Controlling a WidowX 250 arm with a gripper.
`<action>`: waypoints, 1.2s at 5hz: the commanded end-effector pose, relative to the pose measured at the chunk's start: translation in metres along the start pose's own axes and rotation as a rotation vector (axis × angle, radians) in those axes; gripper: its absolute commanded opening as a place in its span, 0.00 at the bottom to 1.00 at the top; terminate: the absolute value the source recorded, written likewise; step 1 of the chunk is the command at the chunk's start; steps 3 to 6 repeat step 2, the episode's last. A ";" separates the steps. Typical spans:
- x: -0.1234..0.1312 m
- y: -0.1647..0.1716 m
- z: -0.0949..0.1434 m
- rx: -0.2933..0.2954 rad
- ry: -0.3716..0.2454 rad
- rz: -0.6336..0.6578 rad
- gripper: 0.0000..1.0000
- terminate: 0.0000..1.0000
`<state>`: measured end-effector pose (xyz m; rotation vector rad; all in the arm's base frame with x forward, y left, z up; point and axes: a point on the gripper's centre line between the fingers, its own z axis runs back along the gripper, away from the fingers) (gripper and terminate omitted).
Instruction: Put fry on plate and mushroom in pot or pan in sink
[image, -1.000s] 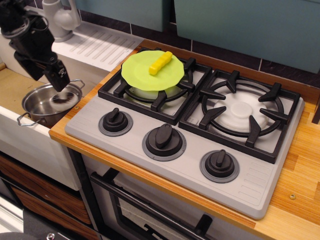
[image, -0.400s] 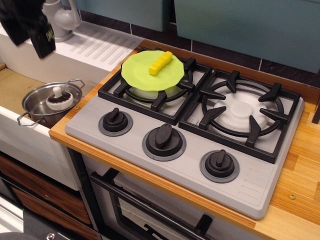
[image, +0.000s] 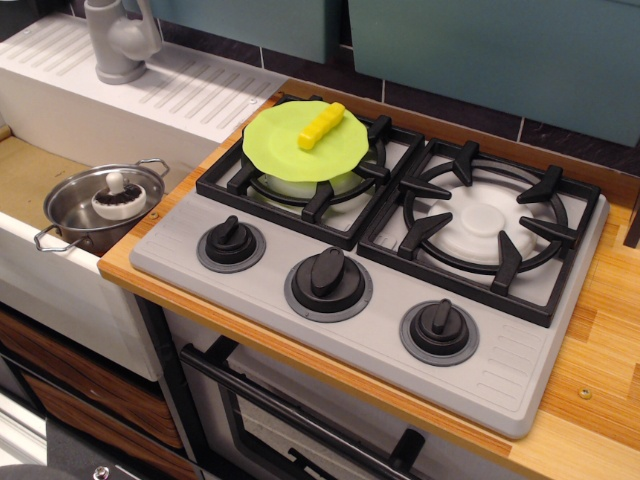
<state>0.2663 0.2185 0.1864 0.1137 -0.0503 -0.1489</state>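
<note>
The yellow fry (image: 321, 126) lies on the lime-green plate (image: 290, 150), which rests on the rear-left burner of the stove. The white mushroom (image: 118, 195) sits upside down, stem up, inside the steel pot (image: 70, 213). The pot stands in the sink (image: 25, 175) against its right wall. The gripper is out of view; no part of the arm shows.
The grey faucet (image: 118, 38) and ribbed white drainboard (image: 190, 90) sit behind the sink. The stove has a second burner grate (image: 490, 225) at the right and three black knobs (image: 328, 272) along its front. Wooden counter (image: 600, 330) runs at the right.
The gripper was over the pot, then rose up and to the upper left, leaving the mushroom in the pot. It has now left the view entirely.
</note>
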 end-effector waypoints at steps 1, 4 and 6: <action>0.004 -0.001 0.024 0.048 -0.039 0.001 1.00 0.00; 0.004 -0.001 0.024 0.048 -0.039 0.001 1.00 1.00; 0.004 -0.001 0.024 0.048 -0.039 0.001 1.00 1.00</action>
